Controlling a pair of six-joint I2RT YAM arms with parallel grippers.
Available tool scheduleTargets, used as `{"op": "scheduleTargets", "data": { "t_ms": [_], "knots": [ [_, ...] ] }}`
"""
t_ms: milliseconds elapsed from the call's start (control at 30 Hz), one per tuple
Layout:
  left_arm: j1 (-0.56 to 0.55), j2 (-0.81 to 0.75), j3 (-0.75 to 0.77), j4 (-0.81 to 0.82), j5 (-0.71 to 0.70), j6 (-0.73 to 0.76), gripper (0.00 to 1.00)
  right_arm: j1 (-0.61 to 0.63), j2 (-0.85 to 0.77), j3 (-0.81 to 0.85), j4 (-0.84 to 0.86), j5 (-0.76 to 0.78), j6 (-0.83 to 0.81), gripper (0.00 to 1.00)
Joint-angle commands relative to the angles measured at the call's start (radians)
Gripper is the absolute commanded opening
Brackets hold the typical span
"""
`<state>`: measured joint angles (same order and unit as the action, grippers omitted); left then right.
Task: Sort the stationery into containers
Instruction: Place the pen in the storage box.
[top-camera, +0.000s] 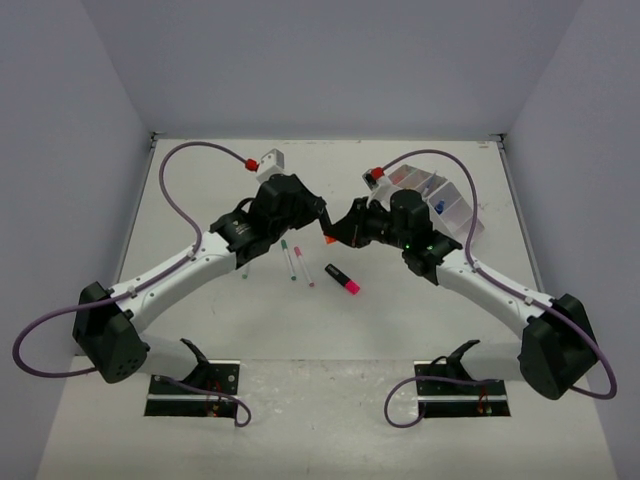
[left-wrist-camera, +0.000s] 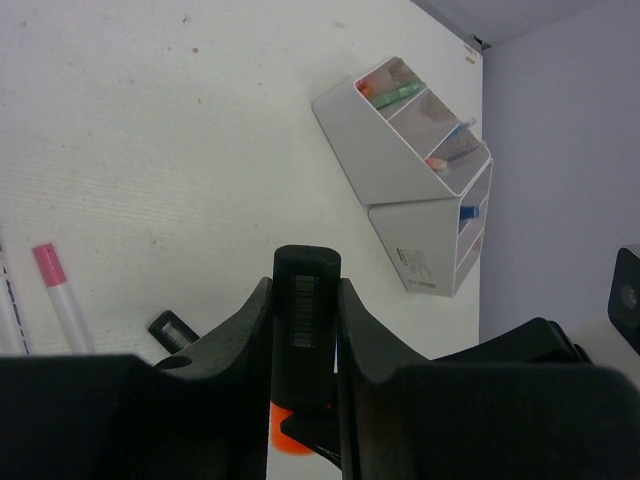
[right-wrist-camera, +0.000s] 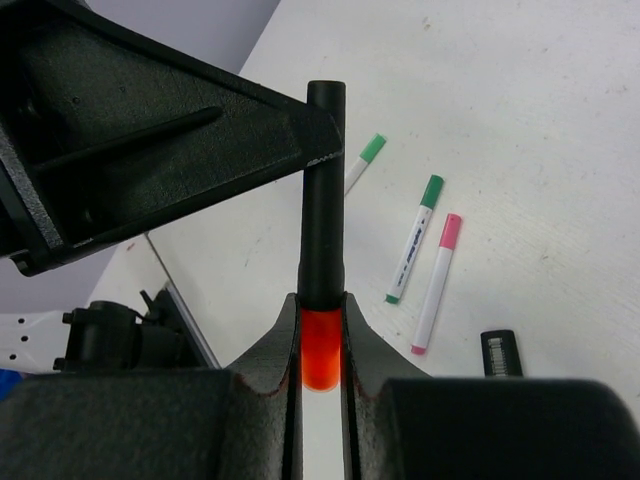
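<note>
A black marker with an orange cap (top-camera: 328, 240) is held above the table middle by both grippers. My left gripper (top-camera: 318, 222) is shut on its black body (left-wrist-camera: 305, 330). My right gripper (top-camera: 342, 232) is shut on its orange end (right-wrist-camera: 321, 350). In the left wrist view my gripper (left-wrist-camera: 305, 290) clamps the body, with the orange end (left-wrist-camera: 283, 425) below. In the right wrist view my gripper (right-wrist-camera: 321, 305) pinches the cap, and the black body (right-wrist-camera: 324, 190) reaches up to the left gripper (right-wrist-camera: 150, 130). The white organizer (top-camera: 440, 205) (left-wrist-camera: 400, 160) stands at the far right holding several items.
On the table under the arms lie a green-capped pen (top-camera: 288, 258) (right-wrist-camera: 412, 240), a pink-capped pen (top-camera: 304, 266) (right-wrist-camera: 437, 285) (left-wrist-camera: 62, 300), a black-and-pink marker (top-camera: 343, 280) (right-wrist-camera: 497, 352) (left-wrist-camera: 170, 328), and another green-capped pen (right-wrist-camera: 360, 165). Purple cables loop over both arms.
</note>
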<state>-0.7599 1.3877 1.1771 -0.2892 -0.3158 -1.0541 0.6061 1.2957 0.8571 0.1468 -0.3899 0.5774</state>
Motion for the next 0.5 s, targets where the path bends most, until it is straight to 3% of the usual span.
{"op": "scheduleTargets", "data": {
  "t_ms": [0, 33, 67, 100, 133, 300, 467],
  "knots": [
    [-0.013, -0.059, -0.040, 0.139, 0.031, 0.016, 0.07, 0.018, -0.010, 0.049, -0.039, 0.051, 0.012, 0.00],
    [-0.013, -0.066, -0.046, 0.152, 0.033, 0.033, 0.28, 0.018, -0.015, 0.049, -0.061, 0.064, 0.020, 0.00],
    [-0.013, -0.072, -0.058, 0.177, 0.036, 0.056, 0.62, 0.018, -0.023, 0.049, -0.104, 0.089, 0.037, 0.00],
    [-0.013, -0.073, -0.055, 0.180, 0.034, 0.071, 0.88, 0.017, -0.031, 0.048, -0.108, 0.110, 0.046, 0.00],
    [-0.013, -0.070, -0.044, 0.150, 0.024, 0.080, 0.99, 0.010, -0.051, 0.043, -0.139, 0.148, 0.063, 0.00],
    [-0.015, -0.059, 0.108, -0.061, -0.126, 0.180, 1.00, -0.080, -0.202, -0.076, -0.252, 0.181, 0.141, 0.00],
    [-0.013, -0.129, 0.079, -0.094, -0.160, 0.301, 1.00, -0.245, -0.401, -0.146, -0.419, 0.243, 0.148, 0.00]
  ]
}}
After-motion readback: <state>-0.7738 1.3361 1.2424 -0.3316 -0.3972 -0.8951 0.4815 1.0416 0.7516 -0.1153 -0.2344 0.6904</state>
